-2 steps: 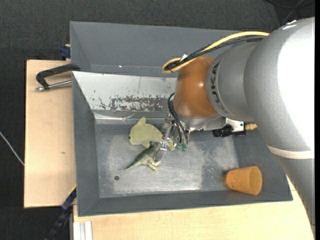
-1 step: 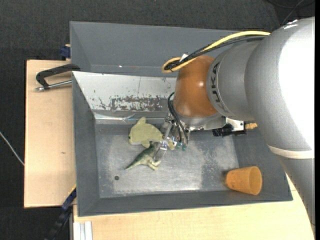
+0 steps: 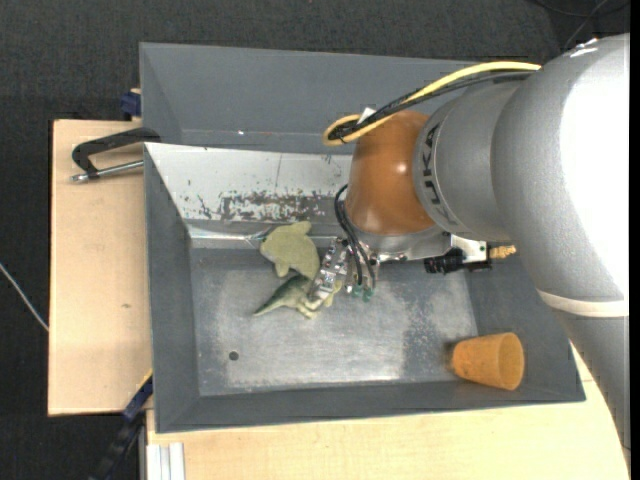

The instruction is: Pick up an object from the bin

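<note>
My gripper hangs low in the middle of the bin, just under the orange wrist cover. Its tip is right against a small green toy dinosaur that lies on the bin floor, stretched out to the lower left. Whether the dinosaur is gripped cannot be made out. A pale yellow-green, flat, rounded piece lies just above the dinosaur, close to the bin's back wall and to the left of the gripper.
An orange cup-shaped thing lies on its side in the bin's front right corner, well away from the gripper. The arm reaches in from the right and covers the bin's right side.
</note>
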Robot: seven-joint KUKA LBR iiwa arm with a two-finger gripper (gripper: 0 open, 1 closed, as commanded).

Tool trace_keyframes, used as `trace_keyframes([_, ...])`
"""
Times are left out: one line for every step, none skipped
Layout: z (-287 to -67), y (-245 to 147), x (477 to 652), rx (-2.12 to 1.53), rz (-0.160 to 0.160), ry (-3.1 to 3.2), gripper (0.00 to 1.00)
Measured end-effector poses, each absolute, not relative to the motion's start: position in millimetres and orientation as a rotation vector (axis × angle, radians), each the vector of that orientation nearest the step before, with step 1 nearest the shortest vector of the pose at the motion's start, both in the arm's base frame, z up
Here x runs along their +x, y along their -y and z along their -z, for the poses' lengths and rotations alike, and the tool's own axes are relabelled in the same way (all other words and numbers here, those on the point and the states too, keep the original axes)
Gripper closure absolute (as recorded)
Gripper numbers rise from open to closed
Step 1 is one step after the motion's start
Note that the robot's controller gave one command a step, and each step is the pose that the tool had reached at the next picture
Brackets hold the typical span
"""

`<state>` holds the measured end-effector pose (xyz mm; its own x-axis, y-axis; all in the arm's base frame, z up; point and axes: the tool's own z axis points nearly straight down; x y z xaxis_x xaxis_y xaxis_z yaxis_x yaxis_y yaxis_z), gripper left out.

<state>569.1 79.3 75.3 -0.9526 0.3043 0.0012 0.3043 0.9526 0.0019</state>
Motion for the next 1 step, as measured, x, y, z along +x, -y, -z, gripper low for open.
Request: trace_keyframes([-133.4,-80.5,571.1,-0.482,0.006,3.114,1.0])
